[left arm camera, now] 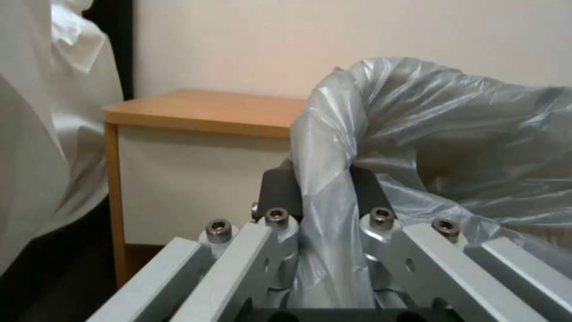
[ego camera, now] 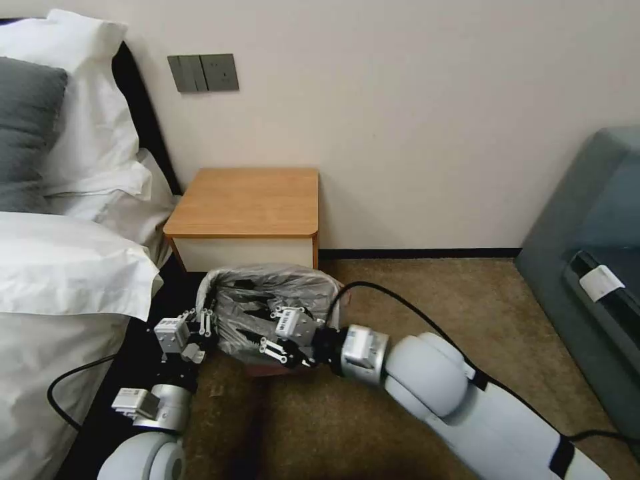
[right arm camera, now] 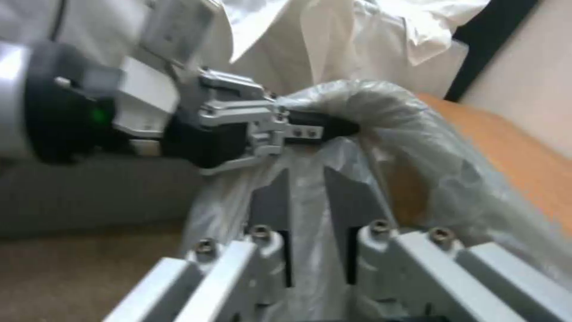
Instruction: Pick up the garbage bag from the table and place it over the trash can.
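The garbage bag (ego camera: 267, 303) is sitting spread open low on the carpet (ego camera: 400, 300), just in front of the desk (ego camera: 250, 200), whose wooden top is lying bare. The left gripper (ego camera: 200, 333) is pinching the bag's left edge, its jaws closed tight on a fold of grey plastic. The right gripper (ego camera: 283, 333) is reaching left over the bag's opening, jaws narrowed but still apart. The bed (ego camera: 60, 267) is standing to the left. No writing is legible anywhere.
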You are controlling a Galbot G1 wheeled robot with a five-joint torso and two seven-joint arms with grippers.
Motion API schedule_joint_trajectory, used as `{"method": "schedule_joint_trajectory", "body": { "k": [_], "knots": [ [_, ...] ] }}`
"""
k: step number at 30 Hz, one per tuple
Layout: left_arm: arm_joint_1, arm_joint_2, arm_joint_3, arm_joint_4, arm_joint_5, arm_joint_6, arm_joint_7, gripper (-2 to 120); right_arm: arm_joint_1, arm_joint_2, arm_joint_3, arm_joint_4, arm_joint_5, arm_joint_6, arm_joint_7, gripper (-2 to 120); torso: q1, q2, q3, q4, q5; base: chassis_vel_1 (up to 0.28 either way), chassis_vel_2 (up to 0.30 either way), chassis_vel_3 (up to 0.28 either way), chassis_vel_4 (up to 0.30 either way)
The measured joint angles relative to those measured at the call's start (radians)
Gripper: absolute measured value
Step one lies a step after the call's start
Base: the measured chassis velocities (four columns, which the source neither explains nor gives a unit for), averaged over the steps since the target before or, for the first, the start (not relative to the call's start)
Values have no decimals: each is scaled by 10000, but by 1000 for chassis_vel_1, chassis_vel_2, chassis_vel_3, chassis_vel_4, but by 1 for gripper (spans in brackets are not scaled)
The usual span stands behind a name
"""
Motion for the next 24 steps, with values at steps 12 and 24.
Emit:
{"method": "schedule_joint_trajectory", "body": {
  "k": [12,24],
  "knots": [
    [208,-128,148,-360,303,-19,90,7,1127,561,-813,-1031,-484,-620,488,0,1,0,0,0,1,0,0,0,0],
    [258,-105,327,-754,-8,271,73,7,1389,738,-1006,-1665,-687,-1170,891,0,1,0,0,-1,2,0,0,0,0]
  ]
}}
